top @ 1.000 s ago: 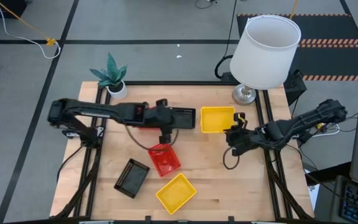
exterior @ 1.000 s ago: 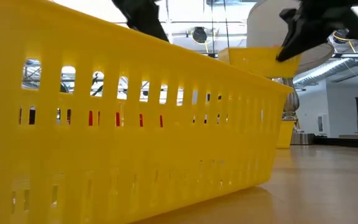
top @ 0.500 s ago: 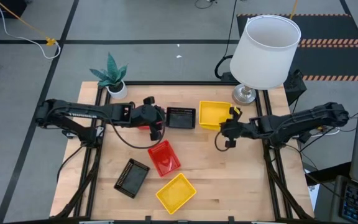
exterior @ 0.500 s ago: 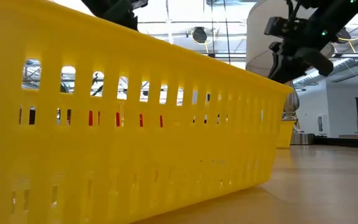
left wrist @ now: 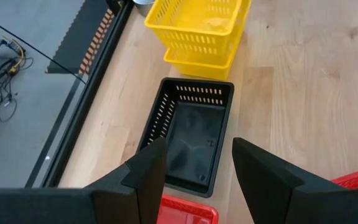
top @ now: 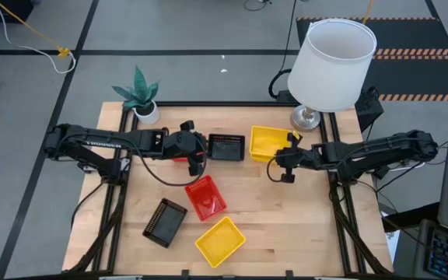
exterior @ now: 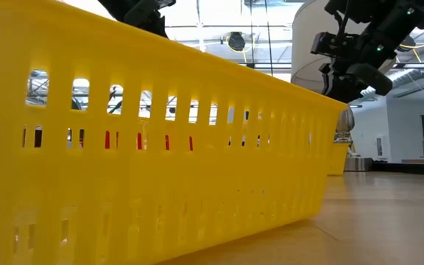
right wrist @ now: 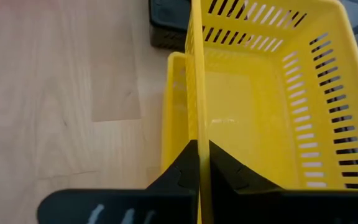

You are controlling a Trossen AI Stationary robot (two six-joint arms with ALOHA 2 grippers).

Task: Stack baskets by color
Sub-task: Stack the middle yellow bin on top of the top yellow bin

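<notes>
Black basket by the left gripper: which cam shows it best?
Left wrist view: the black basket sits mid-frame just beyond the open left gripper, its inside visible. The high view shows it small, next to the yellow stack. Low and right wrist views show almost nothing of it.

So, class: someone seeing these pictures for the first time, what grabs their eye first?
Probably the big white lampshade at the table's far right corner. Next, the right gripper pinching the wall of a yellow basket nested in another. The left gripper hangs open above a black basket.
</notes>
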